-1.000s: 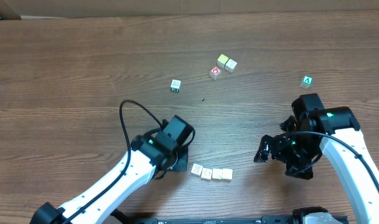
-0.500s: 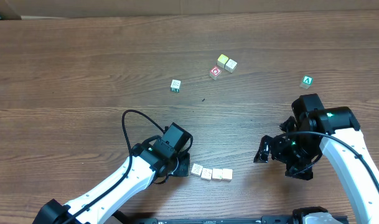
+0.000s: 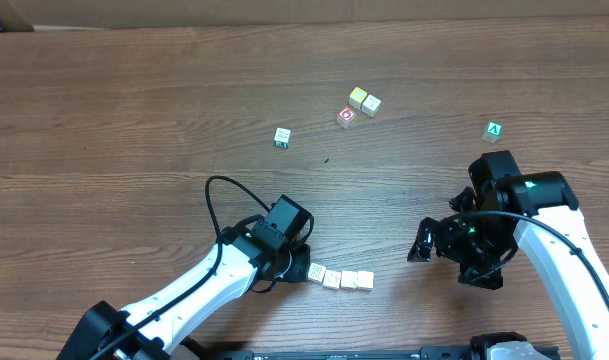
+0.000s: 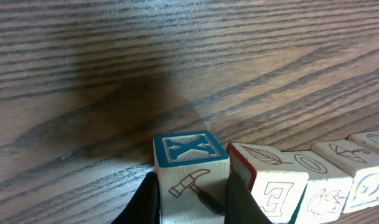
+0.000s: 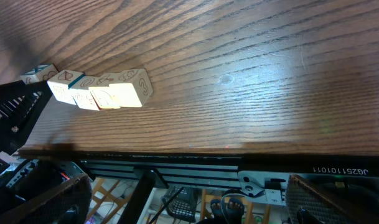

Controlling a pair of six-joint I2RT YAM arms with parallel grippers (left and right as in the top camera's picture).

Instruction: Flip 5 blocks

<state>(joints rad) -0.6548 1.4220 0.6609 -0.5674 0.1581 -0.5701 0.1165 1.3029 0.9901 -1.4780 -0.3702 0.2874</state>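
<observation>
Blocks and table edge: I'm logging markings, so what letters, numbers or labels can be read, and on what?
"X": top of the teal-topped wooden cube.
"E": side of the red-edged wooden cube beside it.
"A": green cube, overhead.
"JG2511010T1", upside down: dark rail under the table edge.
Other block prints: too small to read.

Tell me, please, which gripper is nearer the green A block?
Right. The right gripper hangs open, left of the green A block and nearer the robot; the left gripper is farther left, shut on the X-topped block.

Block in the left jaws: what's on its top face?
The block shows a teal-bordered teal X, clearest in the left wrist view.
</observation>
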